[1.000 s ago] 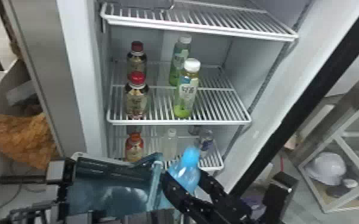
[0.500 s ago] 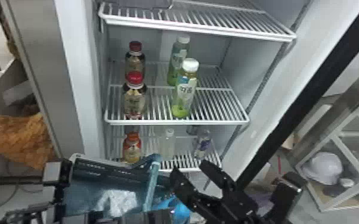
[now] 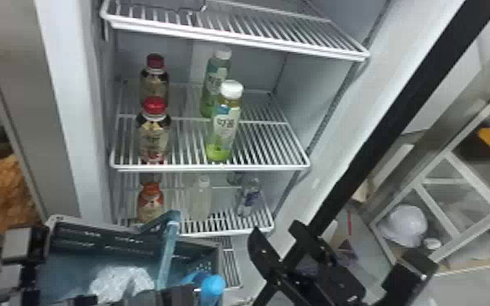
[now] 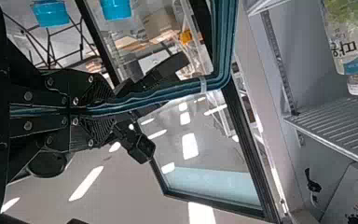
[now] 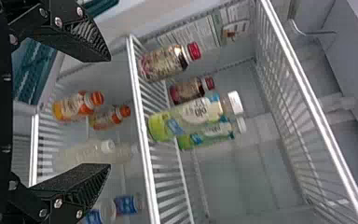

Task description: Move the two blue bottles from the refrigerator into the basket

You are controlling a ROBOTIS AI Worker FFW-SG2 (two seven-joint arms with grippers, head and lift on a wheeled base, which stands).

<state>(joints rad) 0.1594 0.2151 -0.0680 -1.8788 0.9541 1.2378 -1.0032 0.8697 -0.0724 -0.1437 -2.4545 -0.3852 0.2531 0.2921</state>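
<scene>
In the head view my left gripper (image 3: 171,296) is at the bottom edge, beside the teal basket (image 3: 93,222). The left wrist view has that gripper (image 4: 103,111) shut on the basket's rim (image 4: 168,93). A blue cap (image 3: 212,285) sits at the basket's right end, with more blue (image 3: 192,278) beside it; two blue caps, one (image 4: 51,13) and another (image 4: 116,8), appear beyond the rim in the left wrist view. My right gripper (image 3: 276,232) stands open right of the basket, before the refrigerator (image 3: 215,167). Nothing lies between this gripper's (image 5: 108,113) fingers in the right wrist view.
Red-capped bottles (image 3: 153,138) and white-capped green bottles (image 3: 224,130) stand on the middle shelf. An orange-capped bottle (image 3: 150,202) and clear bottles (image 3: 201,199) occupy the shelf below. Crumpled clear plastic (image 3: 122,280) lies inside the basket. The black-edged door (image 3: 386,126) is swung out at the right.
My right gripper has opened and let go of a blue bottle, which dropped toward the basket's right end. That gripper then moved right, away from the basket.
</scene>
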